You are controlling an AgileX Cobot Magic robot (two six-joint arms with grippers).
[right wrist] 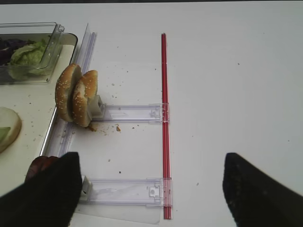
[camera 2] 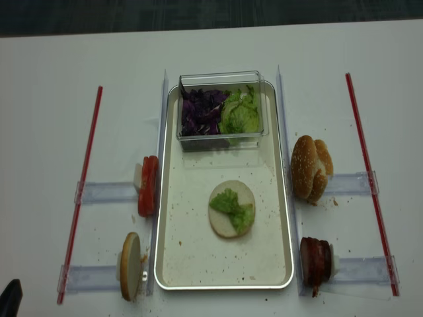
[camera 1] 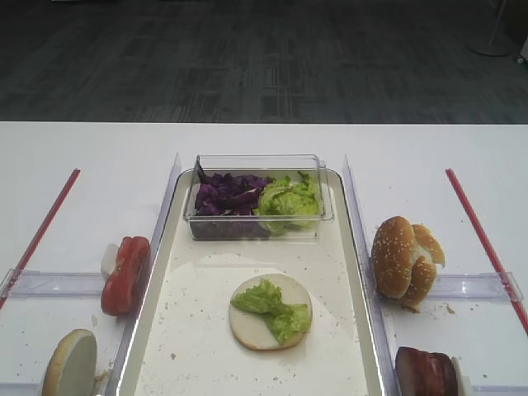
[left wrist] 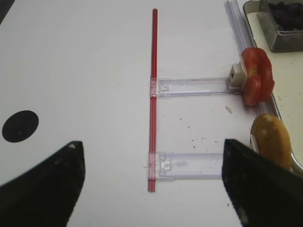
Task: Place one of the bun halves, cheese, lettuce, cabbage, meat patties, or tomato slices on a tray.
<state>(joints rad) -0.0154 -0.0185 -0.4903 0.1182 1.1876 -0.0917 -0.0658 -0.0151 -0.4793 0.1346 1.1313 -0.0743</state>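
On the tray (camera 1: 198, 330) (camera 2: 192, 244) lies one bun half (camera 1: 247, 326) cut face up, with a lettuce (camera 1: 272, 305) leaf on it. Cabbage (camera 1: 224, 196) and more lettuce fill a clear tub (camera 1: 326, 216) at the tray's far end. Sesame bun halves (camera 1: 404, 260) (right wrist: 75, 94) and meat patties (camera 1: 425, 371) (right wrist: 40, 165) stand right of the tray. Tomato slices (camera 1: 125, 274) (left wrist: 255, 75) and another bun half (camera 1: 73, 363) (left wrist: 271, 139) stand to its left. Cheese is out of view. My right gripper (right wrist: 151, 161) and left gripper (left wrist: 151, 144) hang open and empty over the table.
Red rods (camera 1: 483, 235) (camera 1: 41, 231) run along both sides, joined to clear plastic holder rails (right wrist: 128, 112) (left wrist: 189, 86). Crumbs speckle the tray floor and the table near the buns. A black round mark (left wrist: 20, 126) lies on the table at the left.
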